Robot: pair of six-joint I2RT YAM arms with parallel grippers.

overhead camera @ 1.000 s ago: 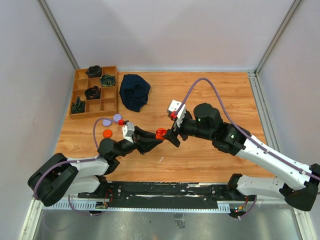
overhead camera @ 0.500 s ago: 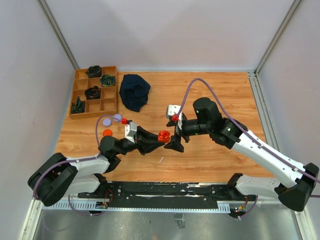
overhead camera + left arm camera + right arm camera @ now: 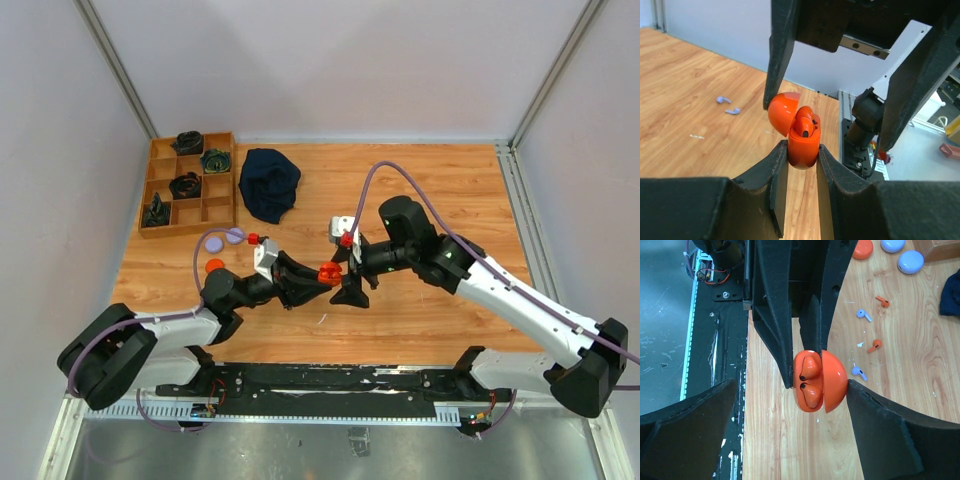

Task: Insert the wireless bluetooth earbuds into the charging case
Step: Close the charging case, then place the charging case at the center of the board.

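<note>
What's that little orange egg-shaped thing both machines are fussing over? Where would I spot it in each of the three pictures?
Top external: the orange case is near the centre of the picture, slightly low.
Left wrist: centre of the picture, lid open to the left, pinched from below.
Right wrist: centre, lid to the right.
Shared landmark: the left claw, shut on it in every view.

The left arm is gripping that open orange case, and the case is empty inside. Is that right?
Not quite. The left gripper does grip the open orange case, but the case is not empty. The right wrist view shows two orange earbuds sitting in it.
</note>
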